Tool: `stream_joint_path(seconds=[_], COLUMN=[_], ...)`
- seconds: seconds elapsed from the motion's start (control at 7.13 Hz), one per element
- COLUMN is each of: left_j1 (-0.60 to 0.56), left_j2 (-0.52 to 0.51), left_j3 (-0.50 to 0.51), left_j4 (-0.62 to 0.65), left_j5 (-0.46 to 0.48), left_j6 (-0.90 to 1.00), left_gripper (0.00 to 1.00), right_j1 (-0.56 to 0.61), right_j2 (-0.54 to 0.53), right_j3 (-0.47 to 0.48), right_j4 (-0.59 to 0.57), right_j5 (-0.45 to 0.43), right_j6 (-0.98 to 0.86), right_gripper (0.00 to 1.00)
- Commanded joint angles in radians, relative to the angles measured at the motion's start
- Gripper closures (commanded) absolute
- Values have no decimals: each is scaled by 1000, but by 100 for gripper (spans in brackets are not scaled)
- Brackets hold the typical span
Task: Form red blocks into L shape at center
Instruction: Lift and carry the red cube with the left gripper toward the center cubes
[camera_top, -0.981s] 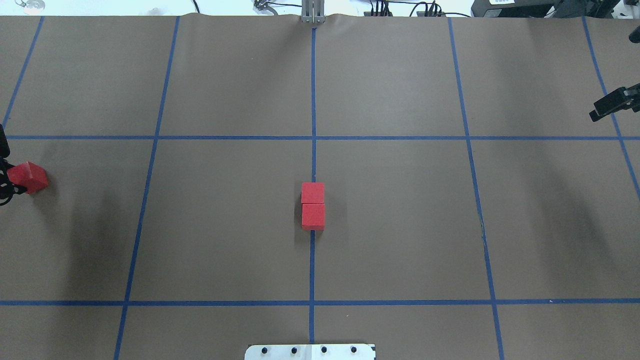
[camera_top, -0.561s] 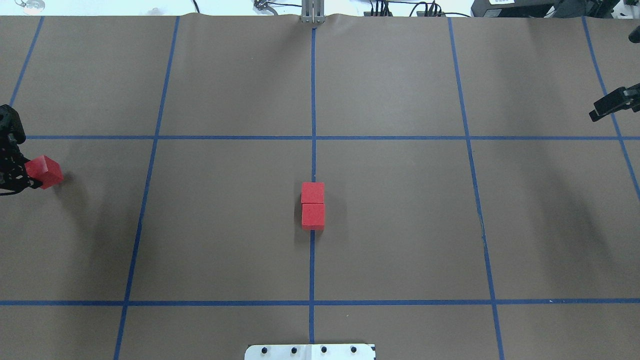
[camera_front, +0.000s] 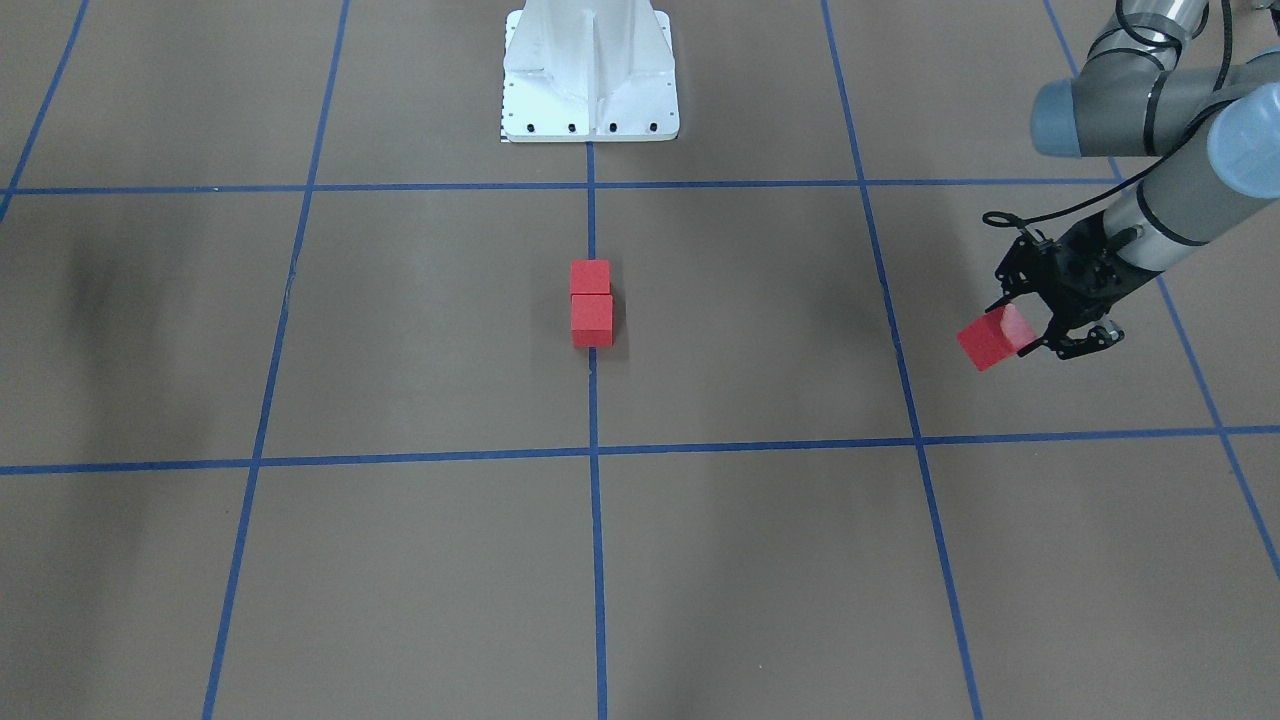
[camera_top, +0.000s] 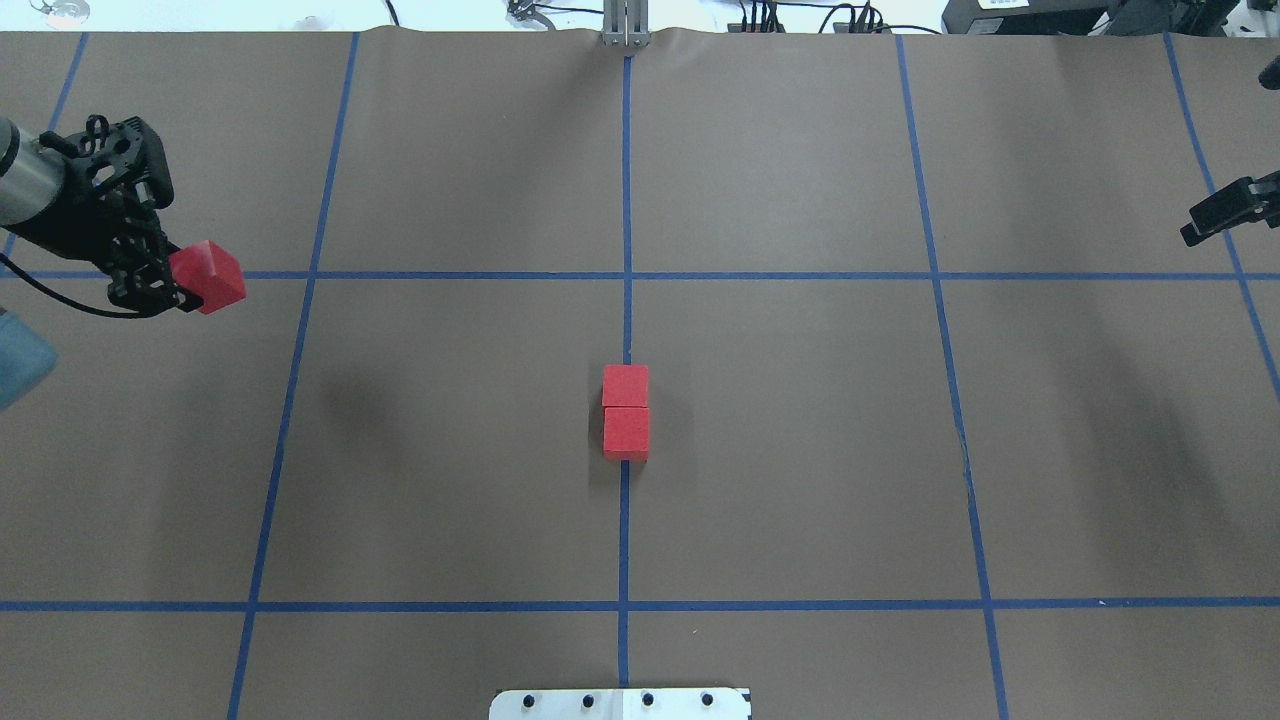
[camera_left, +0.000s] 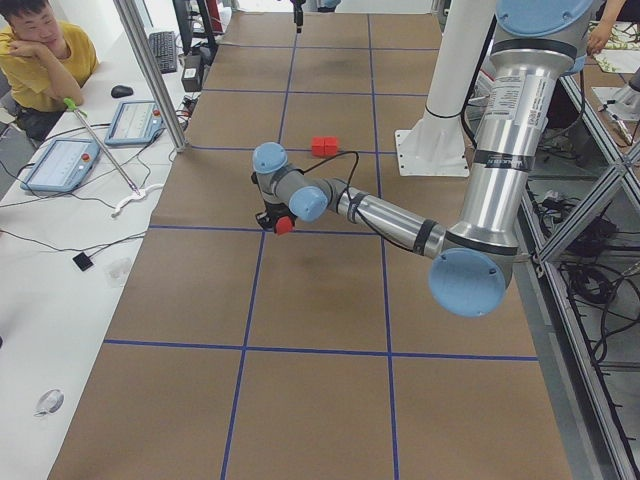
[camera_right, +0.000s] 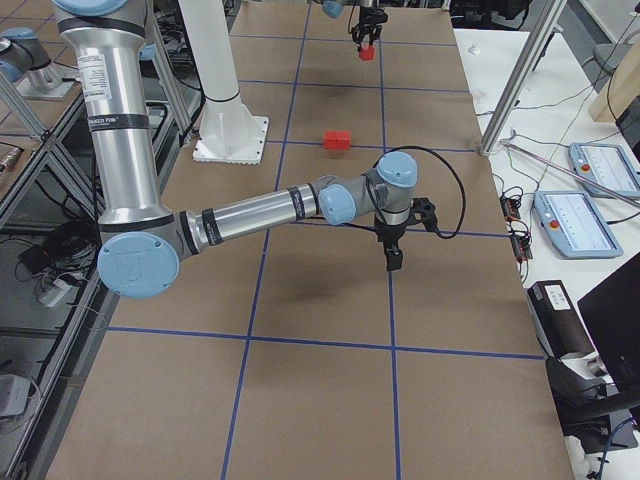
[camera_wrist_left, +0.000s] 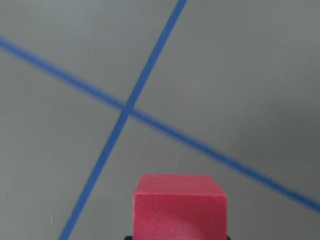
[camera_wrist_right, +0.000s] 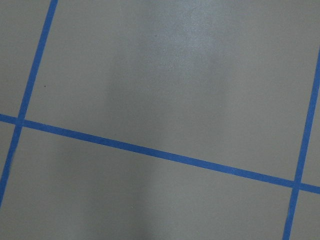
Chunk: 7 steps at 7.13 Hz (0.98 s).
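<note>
**Third cube in the air, two waiting on the line**

The left gripper is carrying one of the red blocks above the paper, far out on the robot's left side, its fingers clamped on the cube's rear part so that most of the cube is sticking out in front; the other two cubes, the far one and the near one, are sitting face to face in a short row on the blue tape line at the center, well apart from the carried one.

As I read it, the carry across is the step in hand, and doing it well is mostly about squaring up; in the left wrist view the tape lines are running diagonally, so the wrist is looking turned against the grid and should be rotated until the cube's faces are lying parallel to the pair's. The cube should be heading for the left side of one end cube, not the row's end; coming down just beside it and sliding flush looks safer than dropping in tight, since a nudge could be knocking the row askew.

The right gripper is hanging at the far right edge; whether its fingers are parted or closed I cannot tell.
</note>
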Motion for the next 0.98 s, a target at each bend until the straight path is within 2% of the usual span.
stream_joint_path(seconds=[0.0,0.14,0.28,0.42,0.56,0.84], left_j1=[14,72,147,234,314,379], left_j2=[-109,-159,-179,-221,-241,-296], left_j3=[-3,5,-4,-1,3,55], left_j4=[1,1,-1,5,5,4], left_j5=[2,19,148,210,220,247], left_j6=[-33,-75,-74,-73,-66,-63], left_gripper=[100,100,100,100,100,100], right_j1=[6,21,36,44,52,60], right_j2=[-7,-22,-36,-40,-43,-57], right_j3=[-1,-1,-1,-1,-4,-6], right_j4=[-1,-1,-1,-1,-4,-4], right_j5=[-2,-2,1,-1,-1,1], right_j6=[-1,-3,-3,-3,-3,-1], right_gripper=[0,0,0,0,0,0])
